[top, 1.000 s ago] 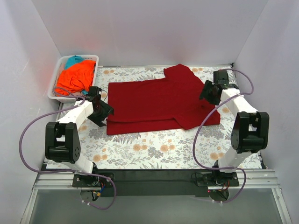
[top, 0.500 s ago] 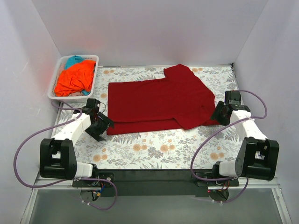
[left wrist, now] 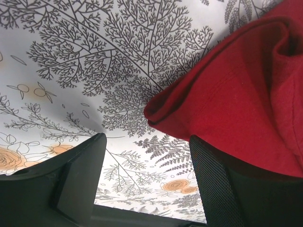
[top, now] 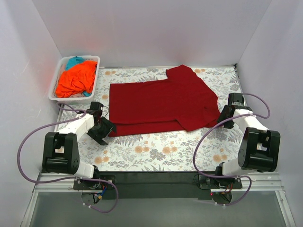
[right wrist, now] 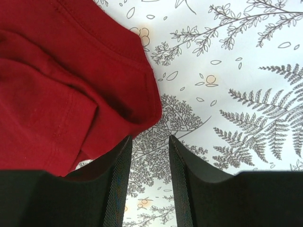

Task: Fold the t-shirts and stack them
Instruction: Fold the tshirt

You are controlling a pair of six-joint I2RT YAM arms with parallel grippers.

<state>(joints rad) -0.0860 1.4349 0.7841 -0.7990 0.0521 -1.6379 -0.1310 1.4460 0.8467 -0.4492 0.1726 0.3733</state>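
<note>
The dark red t-shirt [top: 163, 101] lies spread across the middle of the floral tablecloth [top: 161, 151], part-folded, its near edge doubled over and one sleeve sticking out toward 1 o'clock. In the left wrist view its 8 o'clock corner [left wrist: 227, 104] is a rolled, doubled lip. The left gripper [top: 108, 128] sits low just beside that lip with its jaws wide apart and nothing between them but tablecloth. At the shirt's 4 o'clock corner [right wrist: 71, 85] the right gripper [top: 220, 121] stands with its jaws only part open, a narrow gap showing bare tablecloth, the cloth just off its left finger and not held. The likeliest slip is on that side: such a narrow gap could shut on nothing, or nip a single layer, so that the fold peels open when lifted. On the left, the rolled lip could be pushed ahead of the fingers and bunch up instead of sliding between them. Either claw, this low, could also pinch the tablecloth along with the shirt and drag it. If only one corner is caught, the lift skews the fold. At 10 o'clock the white basket [top: 57, 94] holds the orange t-shirt [top: 75, 78] and the teal t-shirt [top: 75, 60], well apart from all this.
</note>
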